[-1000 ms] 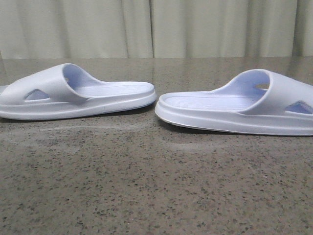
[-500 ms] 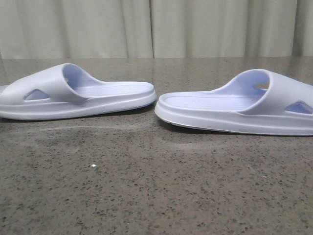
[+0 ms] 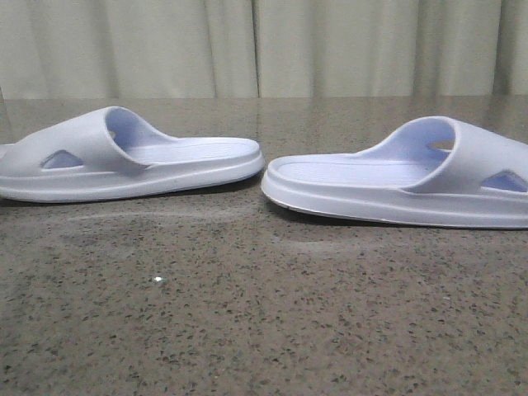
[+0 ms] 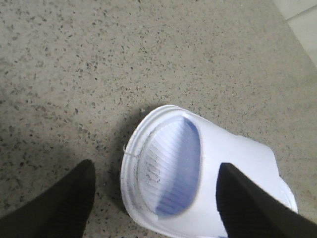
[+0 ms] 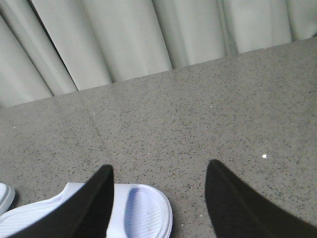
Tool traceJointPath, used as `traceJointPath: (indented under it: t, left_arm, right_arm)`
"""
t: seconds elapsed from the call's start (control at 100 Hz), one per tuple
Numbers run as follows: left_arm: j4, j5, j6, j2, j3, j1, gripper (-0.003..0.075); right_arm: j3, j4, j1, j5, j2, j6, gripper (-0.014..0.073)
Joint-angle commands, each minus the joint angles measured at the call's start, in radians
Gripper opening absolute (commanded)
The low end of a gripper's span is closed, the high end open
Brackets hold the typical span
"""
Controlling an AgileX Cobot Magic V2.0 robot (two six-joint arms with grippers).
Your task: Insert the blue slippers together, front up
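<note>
Nothing has moved: both slippers rest flat, apart; both jaws gape wide, empty.

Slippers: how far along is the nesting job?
Nothing is done yet: the left slipper and right slipper lie flat and apart on the table, heels facing. In hand: the left gripper is open astride the left slipper, and the right gripper is open above the other. Left: grasping, standing them front up, inserting.
</note>
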Motion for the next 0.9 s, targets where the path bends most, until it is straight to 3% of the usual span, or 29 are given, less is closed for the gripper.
traceJointPath:
  t: [0.0, 0.74, 0.89]
  left_arm:
    - [-0.024, -0.046, -0.003, 0.014, -0.041, -0.002, 0.0456]
    - [-0.051, -0.052, -0.001, 0.110, -0.047, -0.002, 0.0456]
    - [-0.057, -0.064, -0.001, 0.150, -0.047, -0.050, 0.0456]
  right_arm:
    - [-0.036, 0.003, -0.007, -0.091, 0.017, -0.002, 0.0351]
    - [-0.036, 0.011, -0.007, -0.109, 0.017, -0.002, 0.0351]
    - [-0.036, 0.017, -0.007, -0.109, 0.017, -0.002, 0.0351]
